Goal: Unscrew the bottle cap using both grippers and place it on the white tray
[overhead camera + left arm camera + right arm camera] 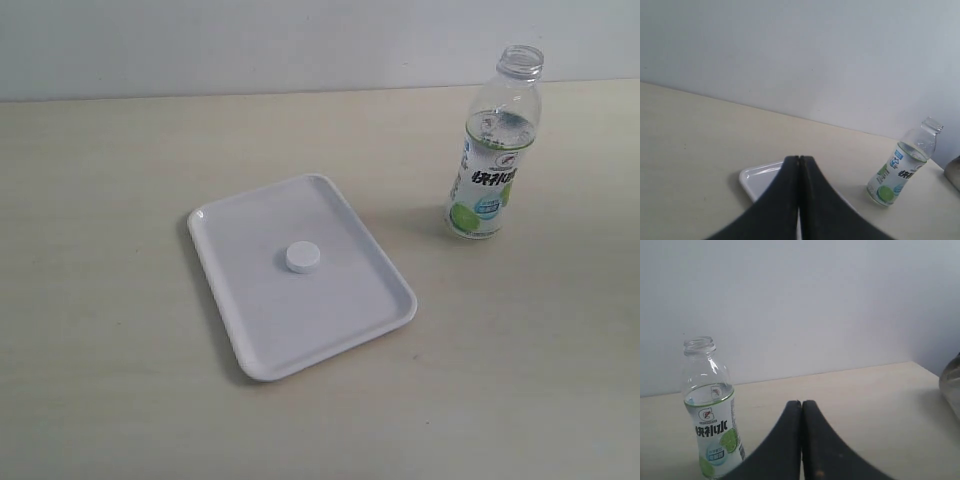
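Presently the bottle cap [302, 257] lies flat near the middle of the white tray [252, 214], well inside the rim, touched by nothing. The bottle [492, 160] stands upright on the table [100, 320], apart from the tray, its threaded neck open. By my judgement the task's end state is met.

Left gripper [799, 161]: jaws pressed together, nothing between them. Right gripper [801, 405]: the same, closed and empty. Neither arm shows in the exterior view, so both are clear of the work area.

Hazards noted:
- The bottle is uncapped and seems to hold clear liquid up to about the top of the label. A careless sweep by the right arm, which looks at it from close by, could tip it and spill.
- The cap is light and loose; a knock to the tray could slide it to the rim or over.
- A greyish shape [953, 172] at the edge of both wrist views is too cropped to identify; possibly an obstacle.
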Robot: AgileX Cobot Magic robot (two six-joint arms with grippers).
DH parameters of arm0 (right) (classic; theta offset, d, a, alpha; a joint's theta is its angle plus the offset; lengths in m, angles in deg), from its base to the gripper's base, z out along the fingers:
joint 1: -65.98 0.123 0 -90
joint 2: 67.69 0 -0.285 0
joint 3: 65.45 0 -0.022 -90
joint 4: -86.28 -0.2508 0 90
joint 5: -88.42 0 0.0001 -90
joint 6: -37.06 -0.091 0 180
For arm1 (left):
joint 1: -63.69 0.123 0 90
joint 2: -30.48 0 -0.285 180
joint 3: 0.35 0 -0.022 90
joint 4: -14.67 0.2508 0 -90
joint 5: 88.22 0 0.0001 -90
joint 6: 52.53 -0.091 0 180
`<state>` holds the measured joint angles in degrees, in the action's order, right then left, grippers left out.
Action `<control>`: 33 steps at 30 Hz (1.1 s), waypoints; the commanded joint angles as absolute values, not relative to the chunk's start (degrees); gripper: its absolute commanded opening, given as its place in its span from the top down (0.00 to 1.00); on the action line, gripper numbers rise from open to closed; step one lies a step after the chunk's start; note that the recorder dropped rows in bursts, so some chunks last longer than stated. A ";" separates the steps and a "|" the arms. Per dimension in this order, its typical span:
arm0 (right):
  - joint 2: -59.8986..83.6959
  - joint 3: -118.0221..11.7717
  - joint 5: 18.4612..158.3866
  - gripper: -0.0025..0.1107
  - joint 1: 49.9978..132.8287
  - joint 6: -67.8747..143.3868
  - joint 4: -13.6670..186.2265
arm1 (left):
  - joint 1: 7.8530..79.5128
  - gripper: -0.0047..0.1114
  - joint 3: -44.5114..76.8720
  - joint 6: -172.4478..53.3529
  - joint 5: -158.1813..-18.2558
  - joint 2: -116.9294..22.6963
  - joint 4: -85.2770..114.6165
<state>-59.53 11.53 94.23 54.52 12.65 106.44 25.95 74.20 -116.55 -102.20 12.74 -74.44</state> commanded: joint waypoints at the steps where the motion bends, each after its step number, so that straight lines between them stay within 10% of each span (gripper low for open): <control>1: -59.90 11.77 94.32 0.98 54.19 20.49 98.28 | 26.05 0.96 74.33 -116.75 -101.87 13.10 -74.46; 33: -59.90 11.77 94.72 0.98 54.19 27.83 90.70 | 26.05 0.96 74.33 -116.75 -101.87 13.10 -74.46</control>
